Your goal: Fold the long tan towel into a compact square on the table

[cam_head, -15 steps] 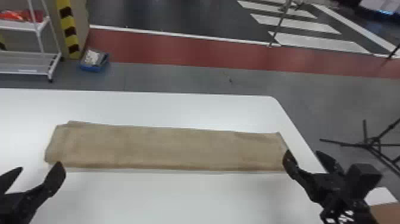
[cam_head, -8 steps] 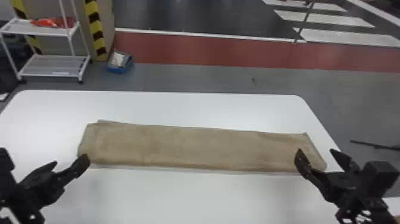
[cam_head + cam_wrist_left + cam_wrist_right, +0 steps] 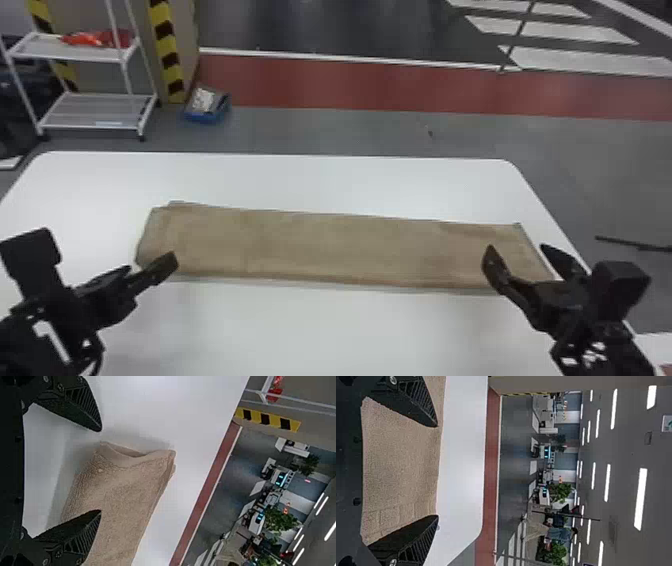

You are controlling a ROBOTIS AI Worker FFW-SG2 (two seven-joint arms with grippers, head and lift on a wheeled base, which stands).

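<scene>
The tan towel (image 3: 325,247) lies as a long flat strip running left to right across the white table. At its left end is my left gripper (image 3: 145,267), over the near corner. My right gripper (image 3: 520,250) is over the towel's right end. In the left wrist view, my left gripper (image 3: 101,471) has its fingers wide apart, with the towel's end (image 3: 123,483) beyond them and a small opening between its layers. The right wrist view has my right gripper (image 3: 438,471) open, the towel (image 3: 399,463) spanning the space between its fingers.
The white table (image 3: 320,185) has its far edge behind the towel and its right edge beside my right gripper. On the floor beyond stand a white shelf cart (image 3: 95,110) and a blue box (image 3: 207,107). A dark stand leg (image 3: 630,244) lies to the right.
The head view has swung left, so the table and towel appear farther right. My left gripper has come in closer to the towel's left end, while the right one stays at the right end.
</scene>
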